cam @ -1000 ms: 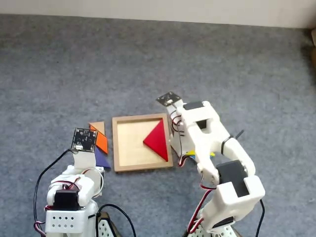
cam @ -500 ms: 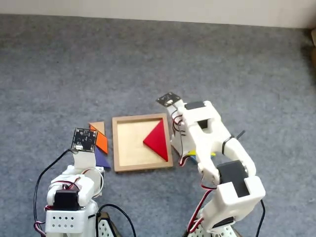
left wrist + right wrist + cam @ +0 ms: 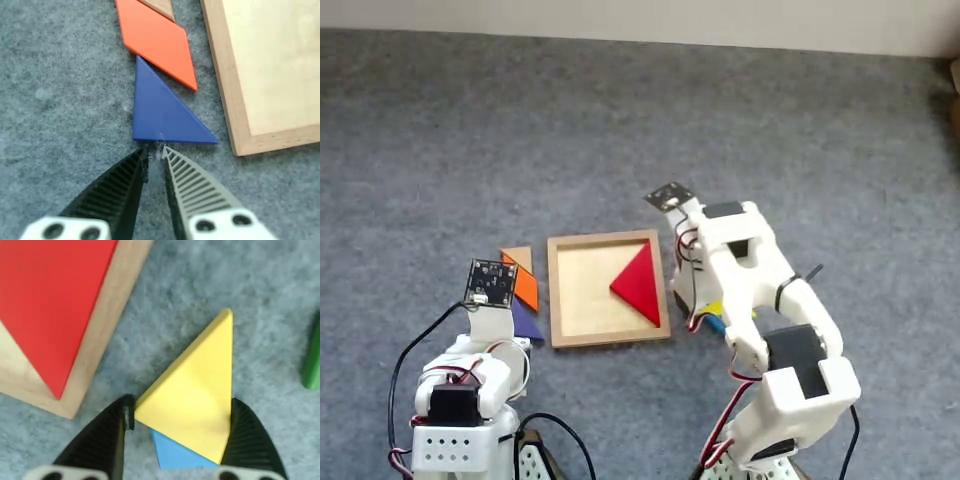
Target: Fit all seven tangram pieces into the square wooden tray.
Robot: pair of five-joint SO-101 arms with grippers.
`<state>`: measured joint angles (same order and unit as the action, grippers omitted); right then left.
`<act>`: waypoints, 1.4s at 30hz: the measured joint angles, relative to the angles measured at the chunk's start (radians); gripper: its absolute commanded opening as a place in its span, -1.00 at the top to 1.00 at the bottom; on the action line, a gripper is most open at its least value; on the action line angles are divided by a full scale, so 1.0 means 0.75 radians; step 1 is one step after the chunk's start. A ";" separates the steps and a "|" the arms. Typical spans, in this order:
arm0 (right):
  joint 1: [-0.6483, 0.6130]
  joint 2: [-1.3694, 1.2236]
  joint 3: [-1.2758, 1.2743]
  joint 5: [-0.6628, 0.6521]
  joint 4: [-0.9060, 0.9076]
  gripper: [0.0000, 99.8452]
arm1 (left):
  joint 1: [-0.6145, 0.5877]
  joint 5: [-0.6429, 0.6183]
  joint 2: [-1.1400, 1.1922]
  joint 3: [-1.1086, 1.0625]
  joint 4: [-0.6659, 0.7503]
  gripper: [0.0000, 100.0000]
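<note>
The square wooden tray [image 3: 559, 295] lies mid-table with a red triangle [image 3: 640, 282] inside, against its right wall. In the right wrist view my right gripper [image 3: 180, 410] is shut on a yellow triangle [image 3: 197, 385], one finger touching each side; a light blue piece [image 3: 172, 452] lies partly under it, just outside the tray's corner [image 3: 102, 335]. My left gripper [image 3: 155, 152] is slightly open, tips at the edge of a dark blue triangle [image 3: 160, 112] on the carpet. An orange parallelogram [image 3: 157, 37] and a wood-coloured piece [image 3: 160, 6] lie beyond it, left of the tray.
A green piece [image 3: 312, 360] lies on the carpet farther out from the yellow triangle. The right arm [image 3: 740, 260] hangs over the pieces beside the tray's right side. Open grey carpet surrounds the tray at the back and on both far sides.
The right arm has shifted slightly to the right, away from the tray's right rim. The left arm and the pieces beside it have not moved.
</note>
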<state>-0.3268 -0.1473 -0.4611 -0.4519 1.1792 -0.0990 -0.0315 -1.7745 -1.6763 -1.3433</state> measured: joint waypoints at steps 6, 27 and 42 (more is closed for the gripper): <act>0.000 0.192 0.002 -0.037 0.051 0.72 | 0.000 0.000 0.000 0.000 0.000 0.87; -0.274 0.321 0.004 -0.655 -0.223 0.72 | 0.000 0.000 0.000 0.000 0.000 0.87; -0.464 0.094 0.006 -0.771 -0.538 0.71 | 0.000 0.000 0.000 0.000 0.000 0.87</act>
<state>-0.6751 -0.0767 -0.4565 -1.0303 0.7756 -0.0990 -0.0315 -1.7745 -1.6763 -1.3433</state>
